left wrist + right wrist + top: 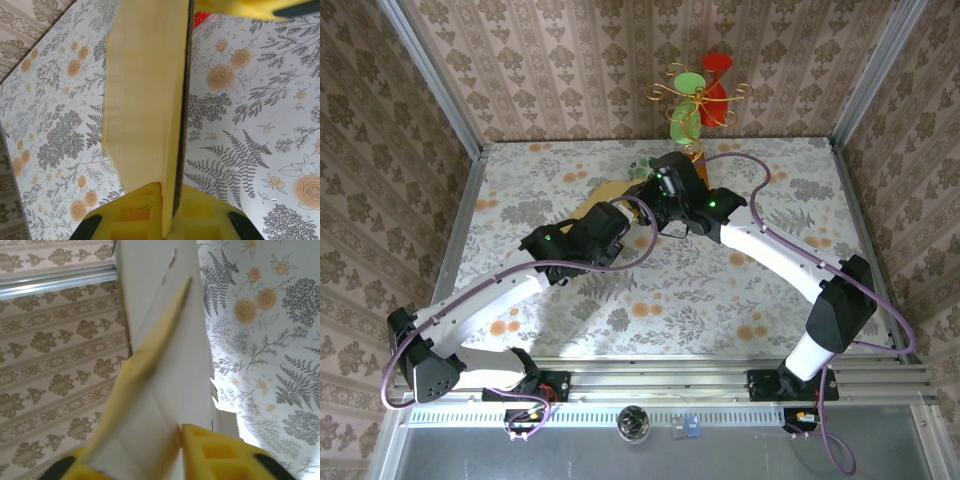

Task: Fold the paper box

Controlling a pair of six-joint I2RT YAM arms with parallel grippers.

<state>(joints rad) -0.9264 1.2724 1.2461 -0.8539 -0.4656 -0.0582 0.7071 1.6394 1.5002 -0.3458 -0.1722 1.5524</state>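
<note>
Seemingly light, floppy paper box [145, 100]; grip beside creases. Clamped in left fingers [200, 212]; right fingers [220, 452] straddle it, pinch unclear.

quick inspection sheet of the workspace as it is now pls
surface: table under a floral cloth, no spill seen
job's things: box, yellow outside, white inside, held up on edge between the two arms, not folded shut
clutter: red thing beyond the box, too little shows to name it
end effectors: left end effector shut on the box's edge; right end effector has the box's white side between its fingers, grip unclear
cables: purple cable loops off the right arm, another runs along the left arm; no snag seen
surroundings: patterned walls; wire ornament at the table's far edge; metal rail by the arm bases
</note>
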